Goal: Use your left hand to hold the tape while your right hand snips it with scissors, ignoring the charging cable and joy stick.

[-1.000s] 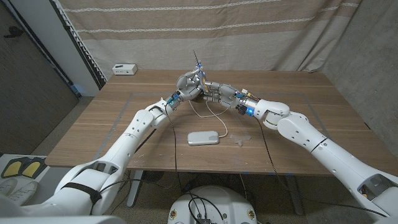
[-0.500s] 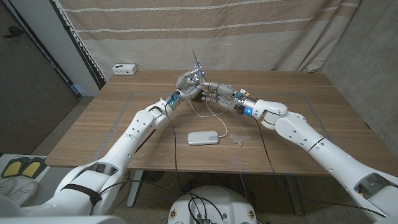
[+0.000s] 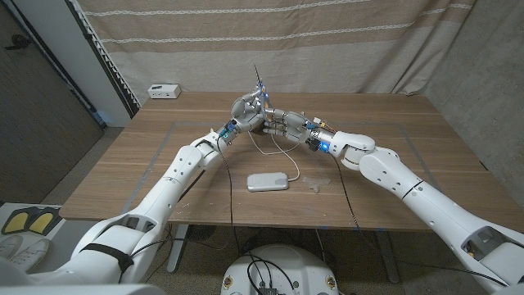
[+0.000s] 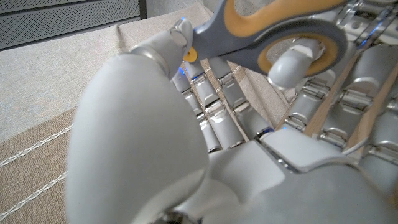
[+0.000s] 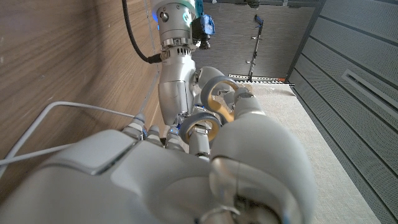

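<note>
Over the far middle of the table my left hand (image 3: 246,109) and right hand (image 3: 284,123) meet around a pair of scissors (image 3: 259,85) whose blades stick up. The scissors' grey and orange handle (image 4: 273,31) lies close over my left hand, with a fingertip (image 4: 291,66) in its loop. In the right wrist view the handle loops (image 5: 208,109) sit among my right hand's fingers (image 5: 199,144), and my left hand (image 5: 179,93) grips from the other side. I cannot make out a tape roll. A small clear scrap (image 3: 313,182) lies on the table.
A flat white charger (image 3: 268,181) lies near the front middle, its white cable (image 3: 274,152) looping back toward the hands. A small white device (image 3: 164,90) sits at the table's far left edge. Curtains hang behind the table.
My right hand and forearm have edged a little to the left, closer onto the scissors. The left hand and the scissors have stayed in place.
</note>
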Controlling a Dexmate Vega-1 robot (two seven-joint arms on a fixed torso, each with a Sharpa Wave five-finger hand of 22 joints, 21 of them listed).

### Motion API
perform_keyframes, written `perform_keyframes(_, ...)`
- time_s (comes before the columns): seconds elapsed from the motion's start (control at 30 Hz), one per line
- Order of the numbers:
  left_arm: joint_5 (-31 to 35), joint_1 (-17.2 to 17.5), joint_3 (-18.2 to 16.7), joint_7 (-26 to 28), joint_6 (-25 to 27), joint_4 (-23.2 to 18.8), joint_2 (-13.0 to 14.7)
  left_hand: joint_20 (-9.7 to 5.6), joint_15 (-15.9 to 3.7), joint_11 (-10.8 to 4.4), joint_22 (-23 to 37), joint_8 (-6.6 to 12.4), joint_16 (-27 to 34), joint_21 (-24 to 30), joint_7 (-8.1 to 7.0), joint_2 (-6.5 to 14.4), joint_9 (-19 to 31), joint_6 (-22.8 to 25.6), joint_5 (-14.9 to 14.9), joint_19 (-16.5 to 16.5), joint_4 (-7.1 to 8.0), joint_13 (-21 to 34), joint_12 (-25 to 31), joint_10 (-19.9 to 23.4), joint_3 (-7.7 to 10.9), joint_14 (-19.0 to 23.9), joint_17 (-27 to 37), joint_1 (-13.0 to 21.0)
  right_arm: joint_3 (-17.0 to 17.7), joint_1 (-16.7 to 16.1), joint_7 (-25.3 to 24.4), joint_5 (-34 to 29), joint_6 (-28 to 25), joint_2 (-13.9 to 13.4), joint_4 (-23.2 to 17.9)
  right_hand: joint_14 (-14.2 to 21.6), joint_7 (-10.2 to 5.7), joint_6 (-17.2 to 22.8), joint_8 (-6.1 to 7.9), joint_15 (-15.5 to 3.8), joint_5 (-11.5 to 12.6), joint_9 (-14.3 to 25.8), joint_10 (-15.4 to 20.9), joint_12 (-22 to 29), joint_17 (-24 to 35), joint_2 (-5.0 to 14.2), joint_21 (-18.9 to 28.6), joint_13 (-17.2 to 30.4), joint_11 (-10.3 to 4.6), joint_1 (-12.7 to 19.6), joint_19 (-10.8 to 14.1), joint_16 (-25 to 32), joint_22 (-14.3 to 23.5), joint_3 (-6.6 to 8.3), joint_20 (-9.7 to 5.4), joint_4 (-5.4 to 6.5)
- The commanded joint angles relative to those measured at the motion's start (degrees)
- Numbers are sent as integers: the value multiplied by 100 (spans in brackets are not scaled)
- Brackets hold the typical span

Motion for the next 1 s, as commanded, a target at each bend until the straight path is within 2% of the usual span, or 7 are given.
perform_keyframes(0.03,-20,8,21,-32,37,-31,7,-786,-204,-5,13,-3,20,30,15,472,-7,42,32,-46,87,5,15,34,110,245,119,457,-32,36,79,100,-93,76,68,-214,-22,169,64,-64,-12,33,459,99,9,7,25,20,-138,83,78,34,22,65,16,1)
perform_keyframes(0.33,-31,37,11,-23,26,-70,26,-786,-209,-10,14,-5,25,35,10,475,-7,40,29,-49,86,3,15,36,111,256,122,457,-14,-3,95,114,-68,66,59,-190,14,240,67,-60,-35,32,467,89,15,62,26,21,-175,64,121,27,23,105,19,52)
perform_keyframes(0.63,-50,73,-4,5,16,-115,46,-790,-210,-8,16,4,27,44,11,473,-9,68,25,-51,79,-4,16,50,111,262,125,461,-7,-29,94,146,-80,70,59,-206,39,258,32,-72,-90,32,462,70,32,137,10,25,-227,-72,124,12,28,150,18,226)
perform_keyframes(0.87,-52,83,-5,-12,-9,-111,48,-792,-206,-8,16,-6,28,47,7,473,-11,51,22,-53,78,-5,19,60,113,266,126,460,-14,-20,208,167,-41,88,122,-254,56,162,-58,-57,-174,27,414,34,46,132,-12,30,-203,-313,96,-6,33,157,-18,468)
perform_keyframes(1.0,-59,87,-11,-4,-25,-112,41,-789,-207,-6,16,-2,30,50,16,476,-10,62,21,-54,79,-5,18,57,114,270,127,458,-35,-9,191,91,-29,63,100,-274,42,156,-77,-99,-209,26,408,26,49,171,-20,31,-237,-367,81,-11,35,195,-60,544)
